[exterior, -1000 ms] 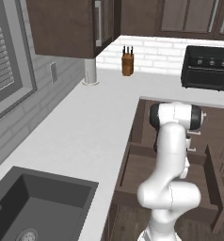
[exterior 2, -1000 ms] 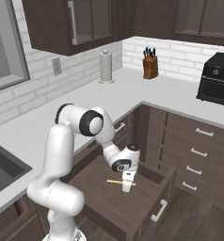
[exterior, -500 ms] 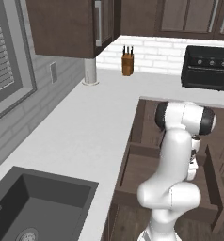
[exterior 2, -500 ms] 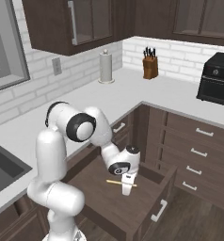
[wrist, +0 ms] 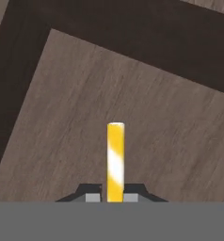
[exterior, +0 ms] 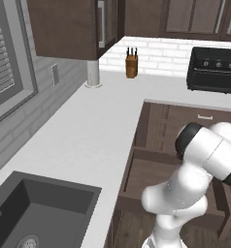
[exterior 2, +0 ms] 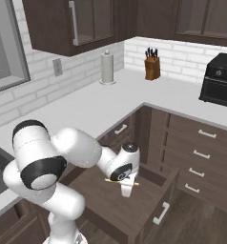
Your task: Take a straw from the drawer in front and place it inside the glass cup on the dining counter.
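The straw [wrist: 116, 162] is pinched between the closed fingers of the gripper [exterior 2: 126, 189], with its yellow length sticking out ahead of the hand over the wooden floor of the drawer [wrist: 52, 141]. From the right base camera it shows as a thin yellow line [exterior 2: 121, 181] crossing the hand, which points down above the middle of the pulled-out drawer [exterior 2: 156, 202], behind its front panel with the silver handle [exterior 2: 161, 213]. Whether the straw has cleared the drawer floor is hard to tell. The step in hand looks like the pickup, with the grasp made. Next, I judge, the arm must lift the straw clear of the drawer walls, and the base must turn toward the dining counter and the cup.
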You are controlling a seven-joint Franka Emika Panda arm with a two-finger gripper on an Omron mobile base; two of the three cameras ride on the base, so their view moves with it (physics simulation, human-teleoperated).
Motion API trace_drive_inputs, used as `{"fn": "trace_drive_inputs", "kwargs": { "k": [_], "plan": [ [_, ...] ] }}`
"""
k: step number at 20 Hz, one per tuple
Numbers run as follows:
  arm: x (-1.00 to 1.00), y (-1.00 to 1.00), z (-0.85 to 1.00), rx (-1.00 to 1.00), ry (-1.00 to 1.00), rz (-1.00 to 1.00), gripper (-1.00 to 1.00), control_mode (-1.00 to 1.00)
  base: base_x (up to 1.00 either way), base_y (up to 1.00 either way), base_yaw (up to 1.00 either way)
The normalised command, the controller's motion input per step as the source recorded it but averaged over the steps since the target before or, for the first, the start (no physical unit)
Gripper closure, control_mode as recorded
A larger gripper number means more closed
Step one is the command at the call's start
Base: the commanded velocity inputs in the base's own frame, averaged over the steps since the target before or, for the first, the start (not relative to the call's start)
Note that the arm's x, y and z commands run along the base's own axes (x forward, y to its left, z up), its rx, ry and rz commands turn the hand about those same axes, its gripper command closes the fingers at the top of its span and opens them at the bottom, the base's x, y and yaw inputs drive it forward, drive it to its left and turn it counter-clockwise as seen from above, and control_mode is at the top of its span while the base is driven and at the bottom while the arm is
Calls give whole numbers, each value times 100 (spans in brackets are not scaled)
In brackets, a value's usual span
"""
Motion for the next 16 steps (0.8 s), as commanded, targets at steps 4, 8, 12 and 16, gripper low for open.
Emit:
{"fn": "trace_drive_inputs", "kwargs": {
  "k": [4,8,12,16],
  "plan": [
    [0,-7,100,0,0,0,100,-100,0,0,0],
    [-5,-9,100,0,0,0,100,-100,0,0,0],
    [-3,-7,100,0,0,4,100,-100,0,0,0],
    [-2,-1,94,0,0,16,100,-100,0,0,0]
  ]
}}
